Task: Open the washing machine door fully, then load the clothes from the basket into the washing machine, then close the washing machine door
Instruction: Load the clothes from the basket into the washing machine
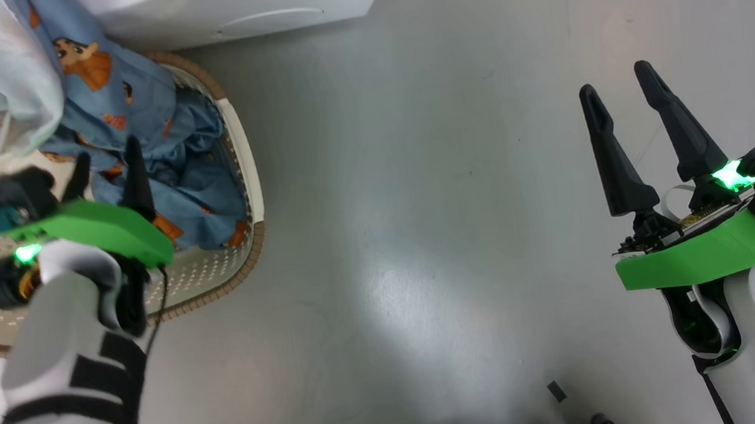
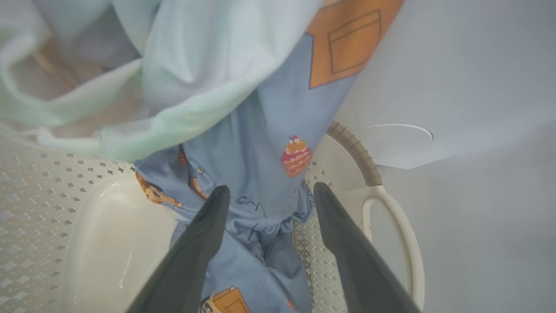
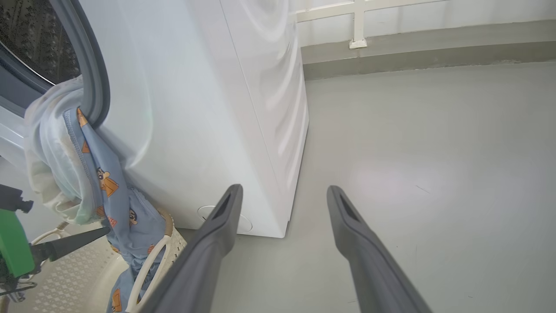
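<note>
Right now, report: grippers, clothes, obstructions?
Left gripper open at blue garment. Right gripper open, empty. Blue garment trails over gasket into basket; pale garment hangs alongside.

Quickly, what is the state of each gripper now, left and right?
Left gripper: open, one finger on each side of the blue garment, not closed on it.
Right gripper: open, holding nothing.

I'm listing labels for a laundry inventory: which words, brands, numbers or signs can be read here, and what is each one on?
No text can be read.
Blue garment: thin dark scribbles among the cartoon prints, too blurred to tell whether they are letters.
Washing machine: plain white panels, no brand, label or number on the parts in view.
Basket: no marking.
</note>
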{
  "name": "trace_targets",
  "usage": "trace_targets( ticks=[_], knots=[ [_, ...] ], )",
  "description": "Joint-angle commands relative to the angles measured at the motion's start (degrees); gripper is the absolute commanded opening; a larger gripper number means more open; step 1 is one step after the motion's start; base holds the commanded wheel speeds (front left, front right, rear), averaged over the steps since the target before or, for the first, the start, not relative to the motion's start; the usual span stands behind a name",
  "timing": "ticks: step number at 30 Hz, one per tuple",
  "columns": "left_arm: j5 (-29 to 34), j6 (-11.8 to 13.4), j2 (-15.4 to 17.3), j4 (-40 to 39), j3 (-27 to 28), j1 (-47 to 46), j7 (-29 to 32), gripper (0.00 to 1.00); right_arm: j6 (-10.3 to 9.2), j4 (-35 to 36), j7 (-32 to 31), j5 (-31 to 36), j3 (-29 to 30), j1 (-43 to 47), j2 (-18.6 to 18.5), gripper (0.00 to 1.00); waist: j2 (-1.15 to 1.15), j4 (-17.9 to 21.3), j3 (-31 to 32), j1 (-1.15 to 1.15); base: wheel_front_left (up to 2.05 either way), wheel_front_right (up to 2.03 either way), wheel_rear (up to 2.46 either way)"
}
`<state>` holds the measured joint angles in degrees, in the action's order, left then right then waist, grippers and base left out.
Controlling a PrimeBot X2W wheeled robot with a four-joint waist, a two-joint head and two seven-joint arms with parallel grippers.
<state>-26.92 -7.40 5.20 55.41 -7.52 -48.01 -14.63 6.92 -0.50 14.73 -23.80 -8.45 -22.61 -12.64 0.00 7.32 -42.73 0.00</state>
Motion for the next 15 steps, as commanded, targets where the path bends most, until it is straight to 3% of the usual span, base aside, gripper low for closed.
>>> trace_targets(
  ticks=[1,15],
  knots=[
    [-1.11,-0.08,2.94,0.95,0.29,-1.55,-0.37,1.0,0.57,1.49,0.27,0.28,-1.41,0.73,-0.27,1.0,0.0,0.33,-1.41,0.0,0.0,0.0,0.0],
    [-6.43,-0.08,5.31,8.21,-5.86,-11.59,-0.37,1.0,0.57,2.25,0.27,0.25,-2.46,-1.02,-0.09,1.0,0.0,1.81,-4.4,0.0,0.0,0.0,0.0]
  ],
)
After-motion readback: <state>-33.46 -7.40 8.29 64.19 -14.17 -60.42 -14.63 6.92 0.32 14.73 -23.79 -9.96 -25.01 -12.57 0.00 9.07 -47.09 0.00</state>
